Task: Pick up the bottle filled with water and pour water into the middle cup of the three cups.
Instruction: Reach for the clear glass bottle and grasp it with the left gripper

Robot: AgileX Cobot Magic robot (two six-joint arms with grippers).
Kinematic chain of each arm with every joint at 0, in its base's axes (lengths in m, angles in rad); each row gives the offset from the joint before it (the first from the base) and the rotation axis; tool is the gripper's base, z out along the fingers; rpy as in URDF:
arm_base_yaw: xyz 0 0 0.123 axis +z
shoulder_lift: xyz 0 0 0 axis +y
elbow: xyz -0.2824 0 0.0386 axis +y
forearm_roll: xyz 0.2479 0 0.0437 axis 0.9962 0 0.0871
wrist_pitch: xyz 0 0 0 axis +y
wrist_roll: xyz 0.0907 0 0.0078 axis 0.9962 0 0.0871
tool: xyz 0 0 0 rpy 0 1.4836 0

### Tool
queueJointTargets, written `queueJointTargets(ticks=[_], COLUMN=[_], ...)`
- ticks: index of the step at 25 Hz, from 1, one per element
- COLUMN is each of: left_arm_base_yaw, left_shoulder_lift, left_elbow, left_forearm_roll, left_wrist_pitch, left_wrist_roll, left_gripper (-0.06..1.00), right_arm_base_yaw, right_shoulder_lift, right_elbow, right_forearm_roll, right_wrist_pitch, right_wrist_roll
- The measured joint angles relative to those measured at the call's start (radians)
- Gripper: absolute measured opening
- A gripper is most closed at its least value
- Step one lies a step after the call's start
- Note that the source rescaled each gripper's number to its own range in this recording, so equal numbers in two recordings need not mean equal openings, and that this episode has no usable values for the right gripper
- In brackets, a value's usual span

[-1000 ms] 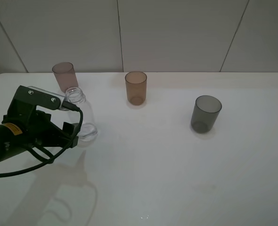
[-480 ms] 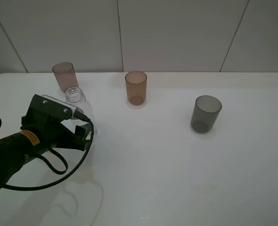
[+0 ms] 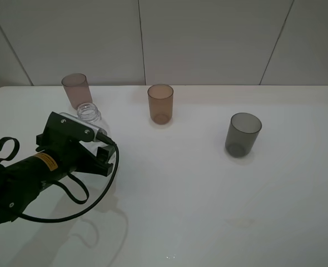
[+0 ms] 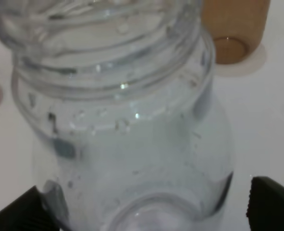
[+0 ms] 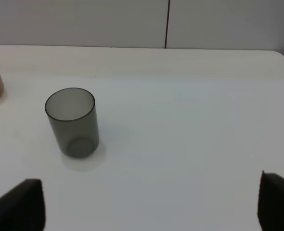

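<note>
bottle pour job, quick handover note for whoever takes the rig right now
Left tool: open, jaws either side of the small clear plastic bottle, not closed on it.
Right tool: open, empty, over the white table near the smoky grey plastic tumbler.
Bottle stands upright just in front of the pink-mauve plastic tumbler; amber plastic tumbler is the middle one, upright.
Done: approach to the bottle.
Left: grip, lift, pour into the amber tumbler.
</note>
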Motion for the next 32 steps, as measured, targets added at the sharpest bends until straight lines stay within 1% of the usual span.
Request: queueJointTargets(ticks=[3, 7, 11, 22, 28, 32], left_arm_base_yaw=[0.000, 0.000, 0.000, 0.000, 0.000, 0.000], left_shoulder_lift=[0.022, 0.047, 0.047, 0.053, 0.136, 0.153], left_elbow=[-0.018, -0.022, -0.022, -0.065, -0.118, -0.136], left_forearm_roll=[0.001, -0.025, -0.031, -0.013, -0.009, -0.009], left_wrist_pitch=[-0.010, -0.016, -0.017, -0.020, -0.021, -0.021], left_wrist_roll=[-0.012, -0.027, -0.029, -0.030, -0.031, -0.033], left_gripper=[1.00, 1.00, 1.00, 1.00, 1.00, 1.00], right_arm_base_yaw=[0.000, 0.000, 0.000, 0.000, 0.000, 0.000], right_shoulder_lift=[0.000, 0.000, 0.000, 0.000, 0.000, 0.000], right_elbow=[0.000, 0.000, 0.000, 0.000, 0.000, 0.000], right_forearm_roll=[0.000, 0.000, 0.000, 0.000, 0.000, 0.000], right_wrist_pitch=[0.000, 0.000, 0.000, 0.000, 0.000, 0.000], right_wrist_roll=[0.000, 0.000, 0.000, 0.000, 0.000, 0.000])
